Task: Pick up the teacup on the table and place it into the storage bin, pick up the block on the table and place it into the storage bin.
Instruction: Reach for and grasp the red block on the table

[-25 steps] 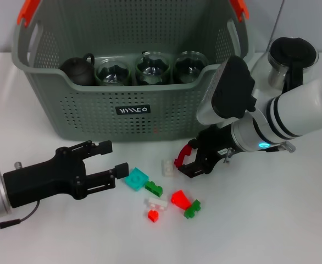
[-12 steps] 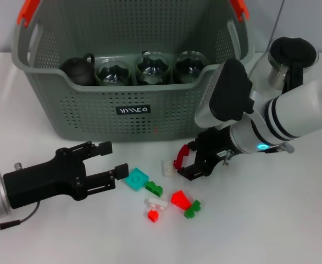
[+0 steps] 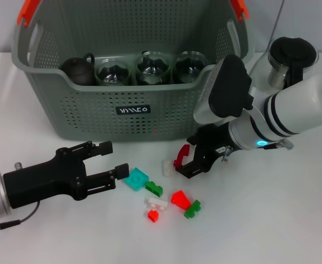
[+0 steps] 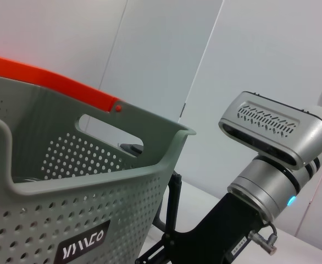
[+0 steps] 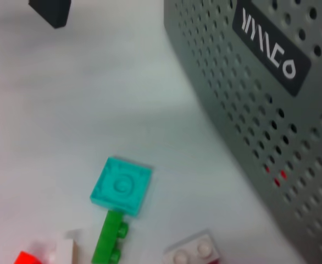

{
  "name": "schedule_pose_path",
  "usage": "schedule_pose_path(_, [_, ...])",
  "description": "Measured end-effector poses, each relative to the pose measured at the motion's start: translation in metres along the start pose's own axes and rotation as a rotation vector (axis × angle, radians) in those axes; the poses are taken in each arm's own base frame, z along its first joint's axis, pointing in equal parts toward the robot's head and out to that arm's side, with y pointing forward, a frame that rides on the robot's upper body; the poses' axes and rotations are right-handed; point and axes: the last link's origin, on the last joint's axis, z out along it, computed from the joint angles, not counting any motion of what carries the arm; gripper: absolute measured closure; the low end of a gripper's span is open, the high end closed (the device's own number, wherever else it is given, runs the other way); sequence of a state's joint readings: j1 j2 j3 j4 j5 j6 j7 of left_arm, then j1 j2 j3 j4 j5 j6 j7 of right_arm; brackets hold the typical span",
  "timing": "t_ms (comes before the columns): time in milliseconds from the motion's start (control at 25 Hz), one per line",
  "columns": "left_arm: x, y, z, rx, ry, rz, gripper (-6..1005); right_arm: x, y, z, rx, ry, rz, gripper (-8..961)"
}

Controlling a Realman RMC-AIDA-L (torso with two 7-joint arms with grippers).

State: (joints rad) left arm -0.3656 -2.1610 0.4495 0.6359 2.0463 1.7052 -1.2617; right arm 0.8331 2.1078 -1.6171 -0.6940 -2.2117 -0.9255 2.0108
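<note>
You see the storage bin [image 5: 271, 110] at upper right; on the bench [image 5: 67, 110], a teal block [image 5: 121, 185] touches a green block [image 5: 110, 245] at lower centre.

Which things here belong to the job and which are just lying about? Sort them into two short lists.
Job:
storage bin
teacups, already in the bin
loose blocks: teal block, white block, red block
right claw, open beside the white block
left claw, open beside the teal block

Lying about:
glass pot, on the table behind the right arm
</note>
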Motion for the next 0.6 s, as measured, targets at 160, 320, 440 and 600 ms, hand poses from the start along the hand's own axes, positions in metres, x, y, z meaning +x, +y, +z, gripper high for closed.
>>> schedule_pose_path(160, [0.0002,-0.0001,0.0000,-0.001,0.000,0.000,236,-0.0006,-0.0010,0.0017,0.011,0.001,-0.002,105])
schedule_pose_path(320, [0.0001,0.0000,0.0003,-0.001,0.000,0.000,236,0.0002,-0.0008,0.0037,0.019,0.002,-0.006,106])
schedule_pose_path(440, [0.0000,-0.0002,0.0002,0.001,0.000,0.002,236,-0.0003,0.0010,0.0058,0.021,0.002,-0.012,107])
schedule_pose_path(600, [-0.0004,0.0000,0.0001,0.001,0.001,0.002,235,-0.0003,0.0029,0.0090,0.021,-0.004,-0.007,109])
